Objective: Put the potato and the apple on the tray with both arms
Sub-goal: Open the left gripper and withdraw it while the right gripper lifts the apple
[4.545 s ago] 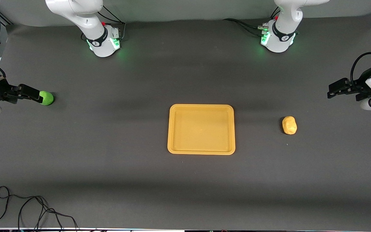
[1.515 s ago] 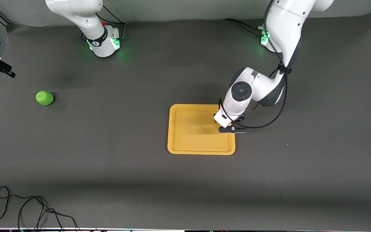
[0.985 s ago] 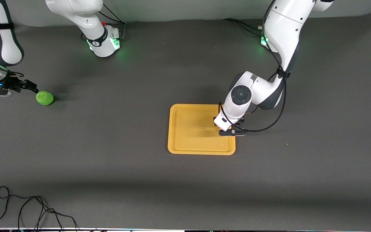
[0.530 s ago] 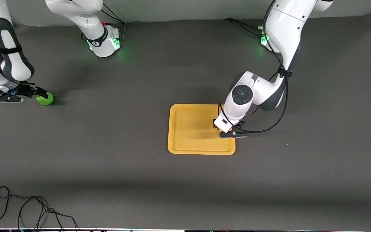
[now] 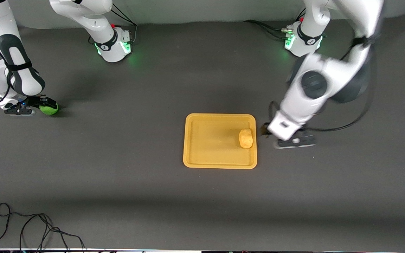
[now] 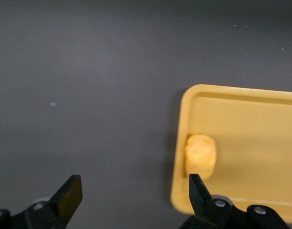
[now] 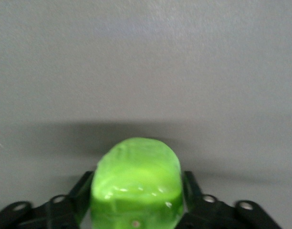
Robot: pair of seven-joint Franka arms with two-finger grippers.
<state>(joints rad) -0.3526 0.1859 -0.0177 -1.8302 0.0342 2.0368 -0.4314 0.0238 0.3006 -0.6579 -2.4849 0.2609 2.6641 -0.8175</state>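
Observation:
The yellow-tan potato lies on the orange-yellow tray, close to the rim at the left arm's end; it also shows in the left wrist view on the tray. My left gripper is open and empty, up over the table just beside that rim. The green apple rests on the table near the right arm's end. My right gripper is down at the apple, its fingers still closing on either side of it.
A loose black cable lies on the dark table near the front camera at the right arm's end. Both arm bases stand along the table edge farthest from the front camera.
My left gripper has let go of the potato on the tray and pulled away toward the left arm's end. My right gripper has come down around the apple.

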